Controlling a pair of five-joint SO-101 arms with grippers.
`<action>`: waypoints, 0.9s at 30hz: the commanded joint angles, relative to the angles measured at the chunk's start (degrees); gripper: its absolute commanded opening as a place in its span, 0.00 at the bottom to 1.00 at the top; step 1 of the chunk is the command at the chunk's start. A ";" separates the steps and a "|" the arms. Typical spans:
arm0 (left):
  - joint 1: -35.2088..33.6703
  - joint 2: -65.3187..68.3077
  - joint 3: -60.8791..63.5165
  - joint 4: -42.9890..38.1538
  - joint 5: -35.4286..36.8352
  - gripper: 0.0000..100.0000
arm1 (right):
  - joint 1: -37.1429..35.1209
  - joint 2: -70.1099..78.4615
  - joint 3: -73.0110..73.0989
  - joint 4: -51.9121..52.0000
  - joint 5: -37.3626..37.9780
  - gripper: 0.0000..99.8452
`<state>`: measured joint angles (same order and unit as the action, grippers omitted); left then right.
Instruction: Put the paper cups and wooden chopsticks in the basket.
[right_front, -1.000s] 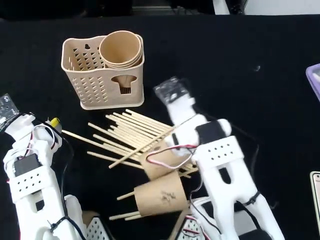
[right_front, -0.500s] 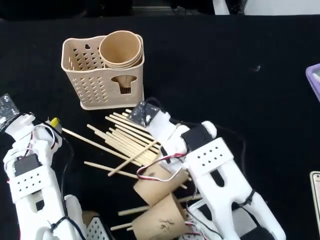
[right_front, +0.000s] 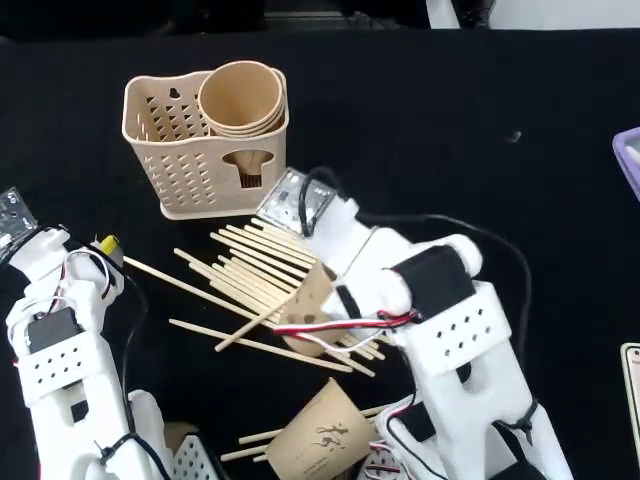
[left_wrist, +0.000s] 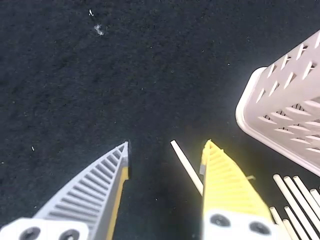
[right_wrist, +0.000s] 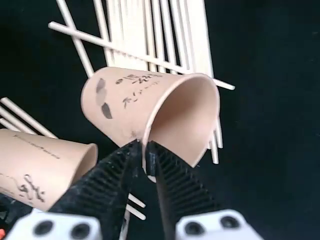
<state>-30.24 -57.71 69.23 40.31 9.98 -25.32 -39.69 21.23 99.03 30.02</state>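
A table (right_front: 520, 90) covered in matte black cloth with faint lint specks. Beyond its far edge lies a bright white surface (right_front: 570, 12). A purple object's corner (right_front: 628, 160) and a pale card (right_front: 631, 385) sit at its right-hand edge.

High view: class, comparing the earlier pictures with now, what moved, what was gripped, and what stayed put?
The right end effector swung in over the wooden chopsticks and closed on the rim of one brown paper cup, dragging it toward the beige plastic basket. The second paper cup slid to the near edge. Basket, stacked cups and left arm stayed.
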 joint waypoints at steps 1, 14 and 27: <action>-0.75 -1.14 -1.45 -1.05 0.53 0.24 | 7.03 -0.84 -1.98 -1.67 5.98 0.01; -0.75 -1.14 -1.54 -1.05 0.53 0.24 | -1.14 -1.27 17.01 -14.33 -6.24 0.01; -0.84 -1.14 -1.54 -1.05 0.53 0.24 | -1.76 -1.19 23.78 -18.20 -5.89 0.05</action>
<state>-30.24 -57.71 69.23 40.31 9.98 -26.29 -39.69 43.65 83.65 24.22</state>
